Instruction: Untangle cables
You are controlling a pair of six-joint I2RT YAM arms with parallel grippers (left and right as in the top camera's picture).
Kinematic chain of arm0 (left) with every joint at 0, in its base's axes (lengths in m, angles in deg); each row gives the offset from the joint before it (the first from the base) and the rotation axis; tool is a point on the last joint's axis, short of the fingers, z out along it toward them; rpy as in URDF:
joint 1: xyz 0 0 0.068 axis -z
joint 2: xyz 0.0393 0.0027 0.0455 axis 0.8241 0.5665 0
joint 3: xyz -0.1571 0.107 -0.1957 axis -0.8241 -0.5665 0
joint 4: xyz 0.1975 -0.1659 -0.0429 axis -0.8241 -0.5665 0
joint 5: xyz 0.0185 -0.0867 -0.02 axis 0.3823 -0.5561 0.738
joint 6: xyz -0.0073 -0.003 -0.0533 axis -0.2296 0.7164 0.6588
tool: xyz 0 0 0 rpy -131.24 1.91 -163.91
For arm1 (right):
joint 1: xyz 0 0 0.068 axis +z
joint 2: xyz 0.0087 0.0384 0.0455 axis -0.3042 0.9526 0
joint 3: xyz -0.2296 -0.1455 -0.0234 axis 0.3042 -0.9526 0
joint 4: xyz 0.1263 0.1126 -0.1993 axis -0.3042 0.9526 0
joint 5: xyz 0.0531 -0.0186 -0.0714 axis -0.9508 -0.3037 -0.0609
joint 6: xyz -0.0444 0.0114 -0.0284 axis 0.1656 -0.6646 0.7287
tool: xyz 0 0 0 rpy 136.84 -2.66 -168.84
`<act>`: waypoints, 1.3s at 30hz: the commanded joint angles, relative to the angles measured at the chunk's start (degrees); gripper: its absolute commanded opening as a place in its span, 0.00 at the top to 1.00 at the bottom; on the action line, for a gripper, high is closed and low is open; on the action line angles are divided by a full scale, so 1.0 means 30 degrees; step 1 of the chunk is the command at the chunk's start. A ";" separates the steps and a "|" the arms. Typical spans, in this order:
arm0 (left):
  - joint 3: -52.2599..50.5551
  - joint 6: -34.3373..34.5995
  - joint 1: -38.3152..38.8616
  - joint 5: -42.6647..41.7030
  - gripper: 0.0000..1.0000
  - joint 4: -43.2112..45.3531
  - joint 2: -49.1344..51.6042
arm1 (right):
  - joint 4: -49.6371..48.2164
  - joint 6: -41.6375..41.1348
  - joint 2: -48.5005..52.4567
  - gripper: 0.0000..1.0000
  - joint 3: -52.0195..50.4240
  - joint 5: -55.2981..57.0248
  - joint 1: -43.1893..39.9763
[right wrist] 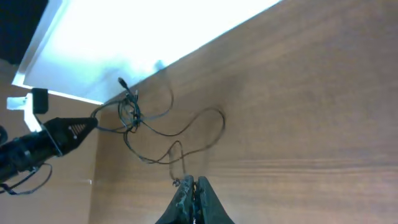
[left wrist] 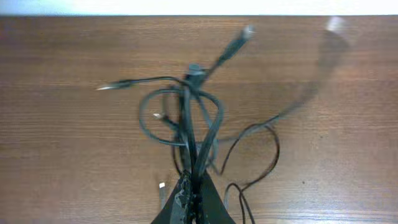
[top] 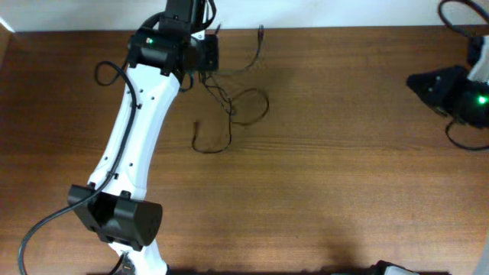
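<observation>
The cables [top: 246,105] are thin dark cords hanging above the table's far middle, knotted close to my left gripper [top: 208,56]. Loose loops trail to the right and toward the front. In the left wrist view my left gripper [left wrist: 193,184] is shut on several strands of the cables [left wrist: 200,109], which run up to a knot with plugs fanning out. My right gripper [top: 413,80] is far off at the right edge, well apart from the cords. Its jaws [right wrist: 193,182] are shut with nothing between them. From there the cables [right wrist: 135,116] show beside the left gripper [right wrist: 92,123].
The wooden table's far edge [top: 344,29] meets a white wall just behind the cords. My left arm's white link [top: 137,122] slants across the left half of the table, with its thick black cable [top: 107,73] looping beside it.
</observation>
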 commanded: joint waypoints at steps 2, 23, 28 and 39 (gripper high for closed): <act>0.0321 0.0080 0.0051 -0.3665 1.00 0.0321 -0.0678 | 0.0619 0.1501 0.0240 0.96 0.0138 -0.0517 0.0474; 0.0321 -0.1355 0.0321 -1.7704 1.00 0.1989 -0.0685 | -0.1719 0.0532 0.4546 0.66 0.0138 0.1705 0.8663; 0.0321 -0.0816 0.0503 -1.7937 1.00 0.2004 -0.0685 | -0.4488 -0.1311 0.5799 0.53 0.0138 0.1654 1.0040; 0.0321 -0.0692 0.0940 -1.5722 1.00 0.2208 -0.0685 | -0.6696 -0.2827 0.8160 0.96 0.0146 0.3432 1.1169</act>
